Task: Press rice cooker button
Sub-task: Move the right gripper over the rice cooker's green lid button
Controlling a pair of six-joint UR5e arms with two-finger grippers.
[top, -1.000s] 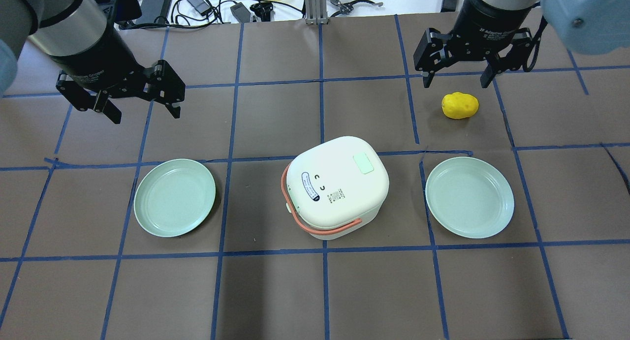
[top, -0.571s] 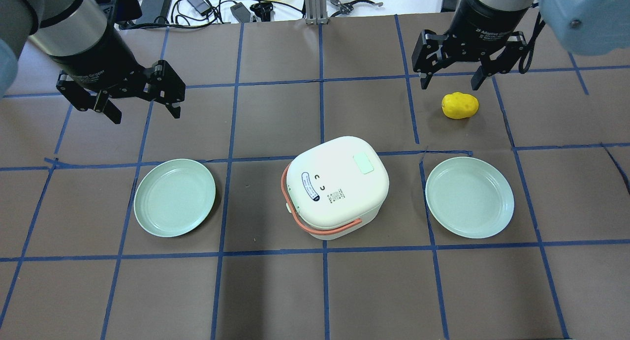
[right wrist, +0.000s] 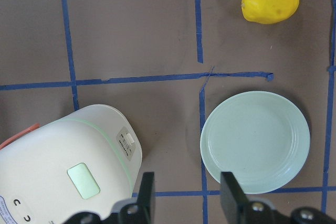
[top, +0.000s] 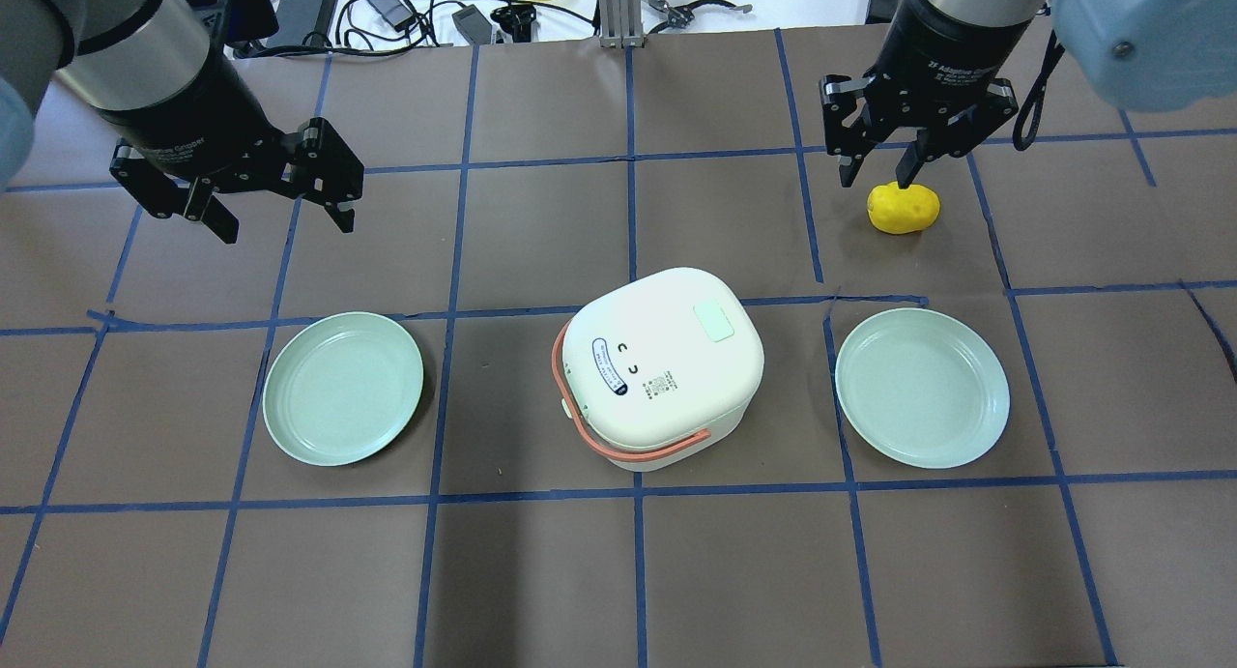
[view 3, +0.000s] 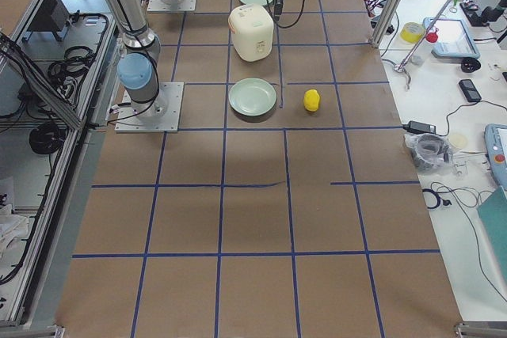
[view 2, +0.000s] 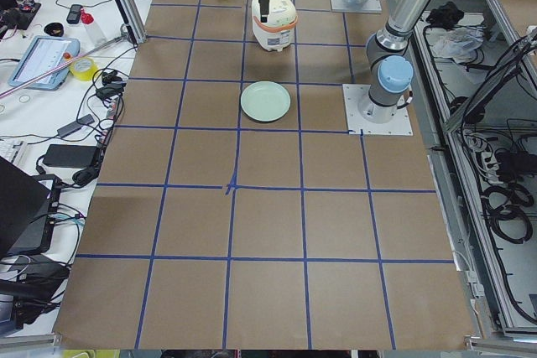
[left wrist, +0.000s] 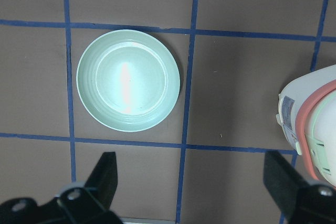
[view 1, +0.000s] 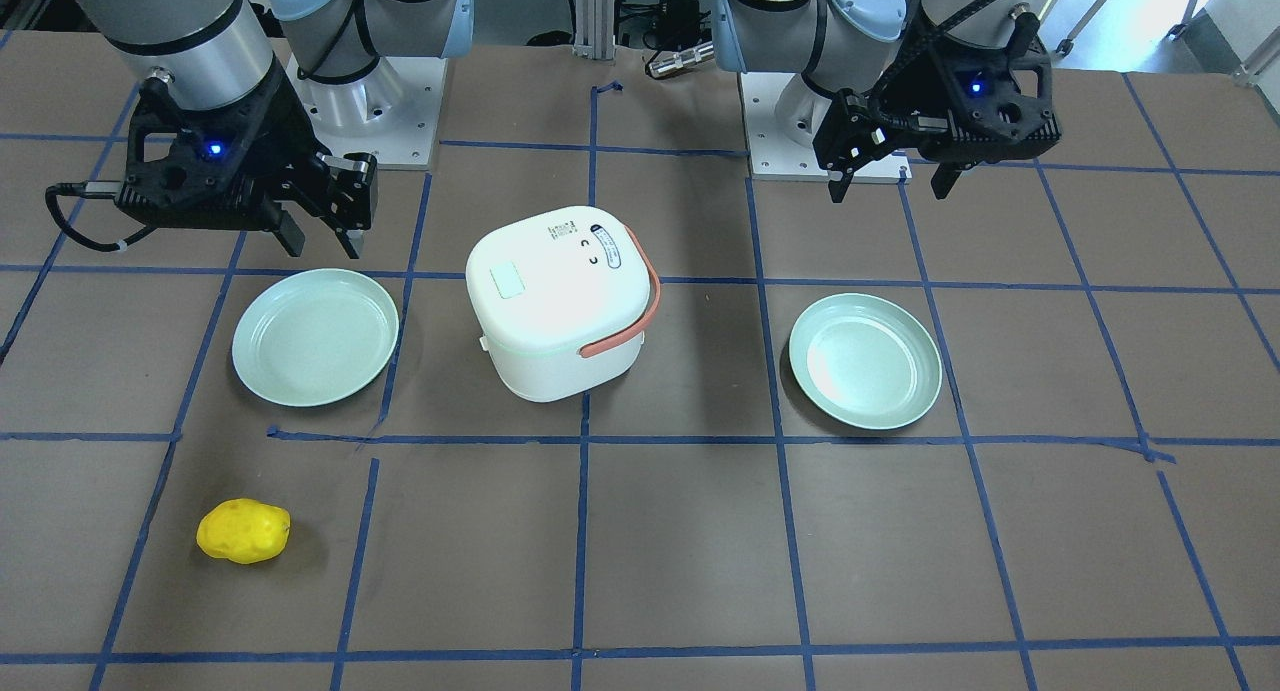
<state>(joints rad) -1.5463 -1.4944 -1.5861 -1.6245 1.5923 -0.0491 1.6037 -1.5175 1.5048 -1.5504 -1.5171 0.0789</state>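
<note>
The white rice cooker (top: 662, 363) with an orange handle stands mid-table, lid shut. A pale green rectangular button (top: 715, 322) is on its lid; it also shows in the front view (view 1: 508, 280) and the right wrist view (right wrist: 84, 178). My right gripper (top: 876, 177) hovers far right of the cooker, high above the table. Its jaws are partly closed with a gap and hold nothing. My left gripper (top: 285, 225) is wide open and empty, above and beyond the left plate (top: 343, 388).
A second green plate (top: 923, 388) lies right of the cooker. Cables and adapters lie beyond the far table edge (top: 406, 11). Blue tape lines grid the brown table. In the left wrist view the left plate (left wrist: 128, 80) lies below the open fingers (left wrist: 102, 177).
The right gripper's jaws have narrowed markedly, and it has shifted slightly left. The left arm, cooker, plates and potato have not moved.
</note>
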